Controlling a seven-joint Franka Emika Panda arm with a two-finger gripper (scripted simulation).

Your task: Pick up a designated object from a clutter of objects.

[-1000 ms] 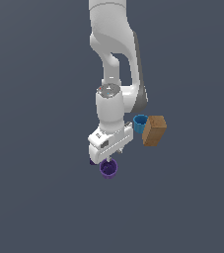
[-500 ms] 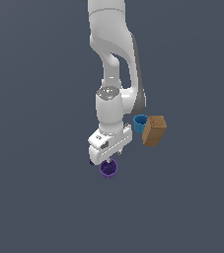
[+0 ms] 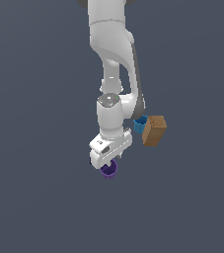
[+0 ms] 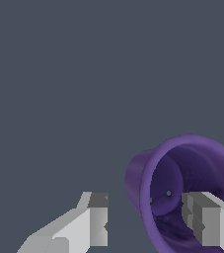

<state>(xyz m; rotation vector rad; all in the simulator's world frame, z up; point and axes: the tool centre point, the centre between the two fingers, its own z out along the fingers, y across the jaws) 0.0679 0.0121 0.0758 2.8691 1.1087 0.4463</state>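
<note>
The claw (image 4: 145, 225) stands open, one finger (image 4: 207, 222) inside the empty purple cup (image 4: 182, 192), the other outside its wall, gripping nothing. In the exterior view the arm hides a small part of the purple cup and part of the blue cup (image 3: 140, 125), which touches the brown block (image 3: 154, 131).

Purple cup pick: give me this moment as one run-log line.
phase: closing in | gripper: open, one finger inside rim, one outside | purple cup: ungrasped | blue cup, brown block: apart from it

Flat, even simulator light; both views sharp but coarse.
The arm (image 3: 112, 74) is bright on top and greyer on its exterior-view-right flank; no shadows fall on the ground beneath it. The cup (image 4: 182, 188) is darker inside, without glare. Edges look jagged; no blur.
</note>
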